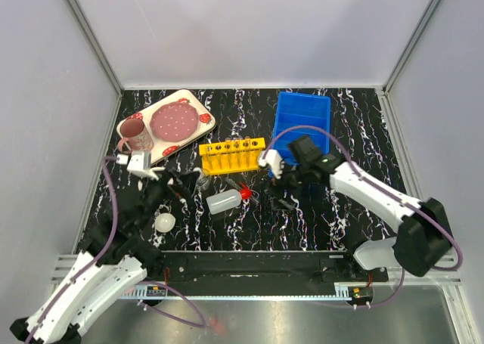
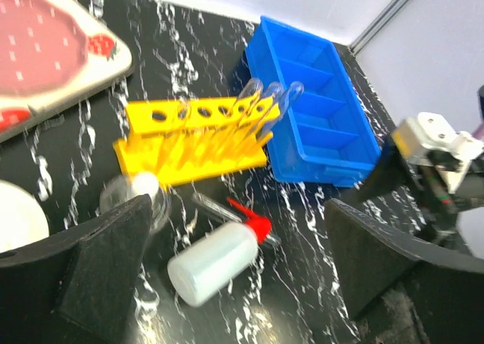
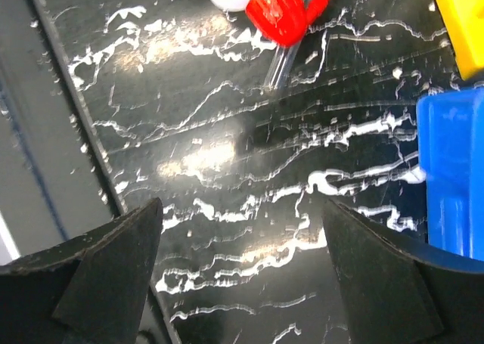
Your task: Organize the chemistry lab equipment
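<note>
**Top external:** The left gripper hangs over the black marbled table with its jaws apart and nothing held. A small glass flask stands just beside its tip. The squeeze bottle lies on its side near it, toward the other arm. The small white dish sits close by, back toward the arm's base. A strawberry tray and a pink mug lie farther out. The right gripper, also spread and empty, hovers just beside the bottle's red cap, with the yellow tube rack and a blue bin beyond it.

**Left wrist:** The bottle is seen lying in the gap between the wide-set fingers, untouched. The blurred flask sits at the tip of the left-hand finger. A loose test tube lies beside the red cap. Straight ahead, four test tubes lean in the rack's holes, and the bin is ahead to the right.

**Right wrist:** The fingers are parted over bare table. The red cap and the loose tube lie ahead, well clear. A corner of the rack and the bin are ahead to the right.
</note>
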`<state>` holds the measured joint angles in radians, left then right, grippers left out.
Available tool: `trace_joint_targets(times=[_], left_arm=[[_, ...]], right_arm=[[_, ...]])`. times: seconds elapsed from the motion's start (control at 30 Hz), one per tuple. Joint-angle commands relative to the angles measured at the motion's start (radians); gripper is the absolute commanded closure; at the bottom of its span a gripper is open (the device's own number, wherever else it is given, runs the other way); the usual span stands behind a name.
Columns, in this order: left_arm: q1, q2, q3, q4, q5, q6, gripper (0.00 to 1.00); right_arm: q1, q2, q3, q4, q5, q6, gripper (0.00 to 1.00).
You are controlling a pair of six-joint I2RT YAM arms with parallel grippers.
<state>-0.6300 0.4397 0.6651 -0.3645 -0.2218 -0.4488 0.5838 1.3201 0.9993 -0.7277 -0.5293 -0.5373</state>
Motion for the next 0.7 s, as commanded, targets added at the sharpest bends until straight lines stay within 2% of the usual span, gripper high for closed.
trace_joint_targets(times=[0.0,0.1,0.2,0.33,0.5,0.67], left_arm=[[0.004,-0.171,-0.167,-0.086,0.022,-0.261,0.01],[0.004,-0.312,-0.254,-0.103,0.012,-0.405,0.01],[0.004,-0.363,-0.286,-0.105,0.002,-0.433,0.01],[0.004,-0.331,-0.26,-0.117,-0.008,-0.406,0.01],[0.004,-0.239,-0.23,-0.117,0.012,-0.38,0.01],[0.006,-0.216,-0.223,-0.117,0.024,-0.376,0.01]], right_arm=[[0.16,0.089,-0.007,0.232,0.264,0.146,0.09],[0.211,0.146,-0.047,0.353,0.342,0.19,0.09],[0.254,0.209,-0.054,0.419,0.399,0.229,0.09],[0.269,0.249,-0.05,0.455,0.4,0.246,0.1],[0.286,0.315,-0.033,0.464,0.402,0.263,0.19],[0.292,0.361,-0.014,0.47,0.433,0.27,0.26]])
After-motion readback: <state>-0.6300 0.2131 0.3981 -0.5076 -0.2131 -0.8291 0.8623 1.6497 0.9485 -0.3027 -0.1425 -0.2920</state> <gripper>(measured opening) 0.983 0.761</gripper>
